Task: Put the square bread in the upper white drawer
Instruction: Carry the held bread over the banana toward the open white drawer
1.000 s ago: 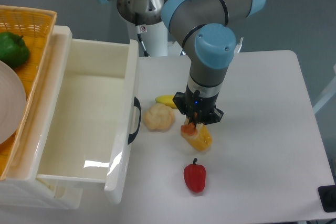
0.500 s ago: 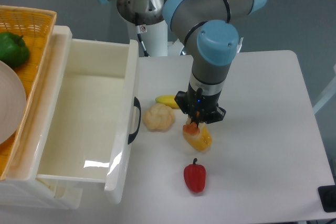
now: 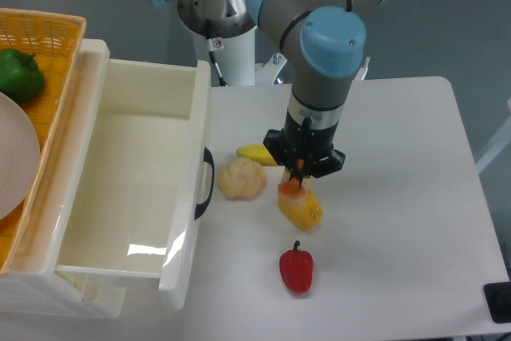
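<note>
On a white table (image 3: 399,197) before a grey wall, the pincer (image 3: 296,184) points down, clamped on the bread (image 3: 291,192), a small chunk with no clear long axis. Just below lies a yellow pepper (image 3: 302,209); the bun (image 3: 241,178) sits left, the open drawer (image 3: 128,189) farther left.

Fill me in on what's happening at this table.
A robot arm's gripper is right over the square bread, which sits against a yellow pepper; the jaws have closed on the bread. The white drawer stands open and empty. A round bun and a red pepper lie nearby.
</note>
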`<state>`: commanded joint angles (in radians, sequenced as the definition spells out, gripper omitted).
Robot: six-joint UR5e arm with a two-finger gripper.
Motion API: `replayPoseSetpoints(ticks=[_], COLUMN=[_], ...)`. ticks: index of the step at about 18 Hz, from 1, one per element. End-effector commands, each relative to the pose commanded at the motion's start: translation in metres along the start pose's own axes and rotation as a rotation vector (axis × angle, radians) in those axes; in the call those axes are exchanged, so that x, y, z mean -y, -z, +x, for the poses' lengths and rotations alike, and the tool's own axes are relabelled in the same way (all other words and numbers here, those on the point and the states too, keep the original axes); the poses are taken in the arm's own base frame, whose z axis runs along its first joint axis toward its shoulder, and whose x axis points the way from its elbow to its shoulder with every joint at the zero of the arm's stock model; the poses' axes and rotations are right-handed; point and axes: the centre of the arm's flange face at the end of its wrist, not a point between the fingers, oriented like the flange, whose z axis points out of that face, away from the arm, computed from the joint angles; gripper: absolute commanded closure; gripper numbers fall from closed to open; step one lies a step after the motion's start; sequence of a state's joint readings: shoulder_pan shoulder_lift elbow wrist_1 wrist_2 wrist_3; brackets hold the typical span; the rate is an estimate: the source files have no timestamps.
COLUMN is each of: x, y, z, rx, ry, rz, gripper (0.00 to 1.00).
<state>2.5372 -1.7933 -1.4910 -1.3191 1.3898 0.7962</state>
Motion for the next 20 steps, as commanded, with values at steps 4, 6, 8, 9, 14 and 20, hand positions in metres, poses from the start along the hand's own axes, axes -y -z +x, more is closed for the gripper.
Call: replayPoseSetpoints(ticks=[4,6,8,9,14,20], x=[-0.005,-0.007,-0.008,-0.008,-0.016,-0.015], y=[0.012,0.019,0.029,0.034,0.055,0.074], z=[0.009,0.011,0.016,0.018,0.036,0.049], rx=[-0.008,-0.005,0.003,0.001,-0.014,-0.032], ry=[0.001,0.003,0.015,0.035,0.044,0.103], rz=[-0.01,-0.007,0.007,0.022,0.026,0.082], gripper=[1.0,1.0,1.0,1.0,1.0,1.0])
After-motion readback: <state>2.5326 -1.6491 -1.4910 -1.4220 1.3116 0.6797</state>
